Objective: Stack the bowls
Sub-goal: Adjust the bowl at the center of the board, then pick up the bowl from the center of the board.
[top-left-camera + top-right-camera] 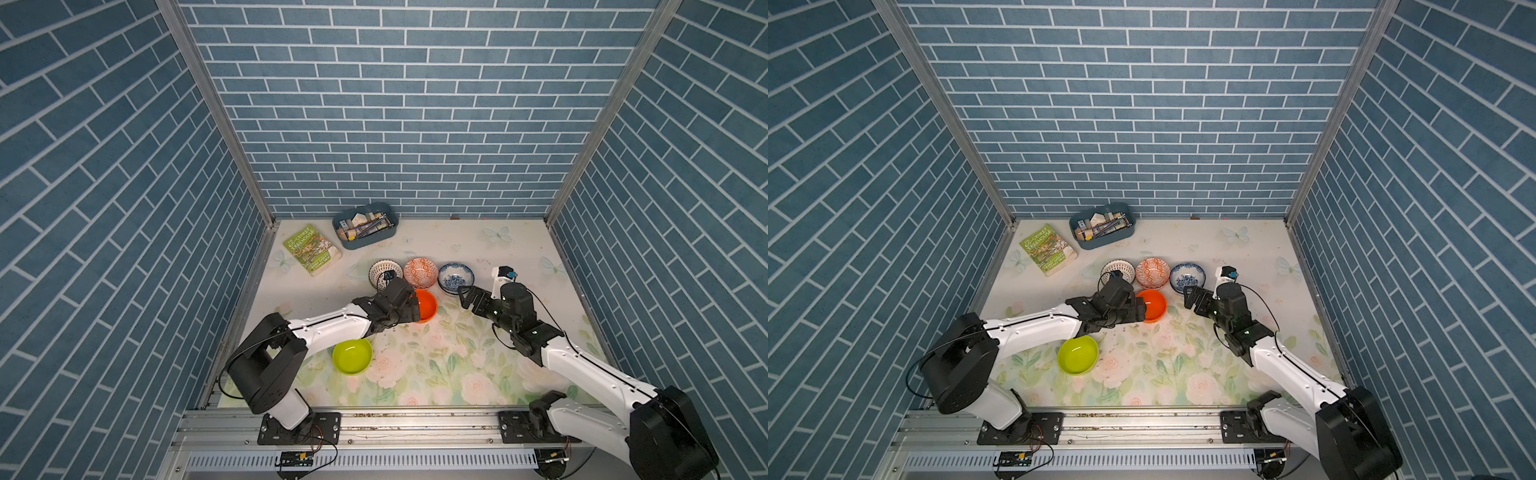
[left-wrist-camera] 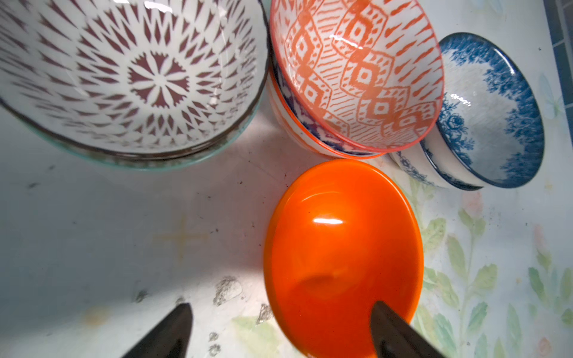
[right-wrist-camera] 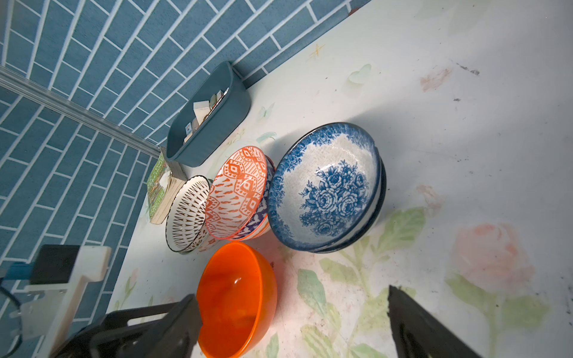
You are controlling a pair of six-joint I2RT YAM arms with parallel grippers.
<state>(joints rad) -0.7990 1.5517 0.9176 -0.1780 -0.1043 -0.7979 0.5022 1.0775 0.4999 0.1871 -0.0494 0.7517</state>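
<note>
A row of three stacked pairs stands mid-table: a white bowl with dark lattice (image 1: 384, 271) nested in a teal-rimmed bowl, an orange-white patterned bowl (image 1: 420, 272) tilted in another patterned bowl, and a blue-white floral bowl (image 1: 456, 277) in a second floral one. In front of them sits the plain orange bowl (image 1: 428, 305). My left gripper (image 2: 281, 307) is open astride its near rim, with one finger (image 2: 393, 331) over the inside. The lime green bowl (image 1: 352, 356) lies alone nearer the front. My right gripper (image 1: 464, 297) is open beside the floral pair, holding nothing.
A blue tray of stationery (image 1: 365, 226) stands at the back wall, with a green book (image 1: 311, 249) to its left. Blue brick walls close in three sides. The flowered table (image 1: 436, 365) stretches between the two arms.
</note>
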